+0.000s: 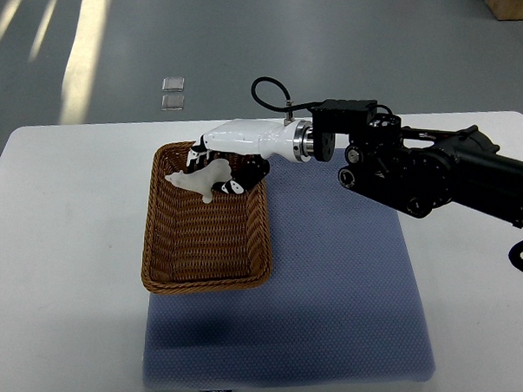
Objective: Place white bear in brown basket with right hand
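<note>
The white bear [200,179] is gripped by the right hand [223,173] over the brown basket [204,272], near its far rim; release is left.

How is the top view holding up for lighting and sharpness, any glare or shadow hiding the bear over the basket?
Top view: even, soft light. Bright streaks of glare lie only on the floor at upper left, away from the work. The white bear is pale and slightly washed out but readable in the right hand over the brown basket. The blue mat shows only faint shading; no evident blur.
</note>
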{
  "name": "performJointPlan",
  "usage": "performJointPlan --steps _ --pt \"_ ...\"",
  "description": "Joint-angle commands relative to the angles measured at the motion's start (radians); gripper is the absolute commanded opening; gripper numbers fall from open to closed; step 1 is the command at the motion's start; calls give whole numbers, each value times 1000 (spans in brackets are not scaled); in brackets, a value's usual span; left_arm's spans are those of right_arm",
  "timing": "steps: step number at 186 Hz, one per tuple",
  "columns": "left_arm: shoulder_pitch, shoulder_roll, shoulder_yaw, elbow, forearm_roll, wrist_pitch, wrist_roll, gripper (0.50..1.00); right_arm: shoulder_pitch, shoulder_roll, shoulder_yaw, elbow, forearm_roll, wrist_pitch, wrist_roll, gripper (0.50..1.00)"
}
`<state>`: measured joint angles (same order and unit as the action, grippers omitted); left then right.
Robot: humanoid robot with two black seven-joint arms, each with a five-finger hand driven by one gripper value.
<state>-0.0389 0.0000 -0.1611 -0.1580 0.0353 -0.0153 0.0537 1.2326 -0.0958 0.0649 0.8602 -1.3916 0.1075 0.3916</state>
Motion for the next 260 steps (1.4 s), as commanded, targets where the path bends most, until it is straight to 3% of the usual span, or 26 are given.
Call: performJointPlan --steps 1,26,40,56,108,149,200,225,234,260 --pt "1 0 0 0 0 0 0 1000 -4 18 -23 -10 -3 -2 0 511" --pt "-1 0 0 0 0 0 0 1000 -4 18 -25 -17 -1 -2 0 764" --pt "1 0 0 0 0 0 0 1000 -4 16 -22 -17 -1 -2 0 817" --pt "1 0 0 0 0 0 0 1000 -5 7 -17 -17 0 -5 0 844" --pt "1 0 0 0 0 0 0 1000 -22 -21 79 -44 25 -20 0 856" --pt "1 0 0 0 0 0 0 1000 -196 -65 340 -102 114 -23 -2 856" --pt "1 0 0 0 0 0 0 1000 -461 -65 670 -150 462 -51 -5 856" --pt "-1 0 0 0 0 0 0 1000 -527 -65 690 -158 660 -54 -5 862" --pt "1 0 0 0 0 0 0 1000 -538 -70 690 -158 755 -54 -5 899" --pt "-1 0 0 0 0 0 0 1000 -564 -82 688 -164 967 -51 -5 903"
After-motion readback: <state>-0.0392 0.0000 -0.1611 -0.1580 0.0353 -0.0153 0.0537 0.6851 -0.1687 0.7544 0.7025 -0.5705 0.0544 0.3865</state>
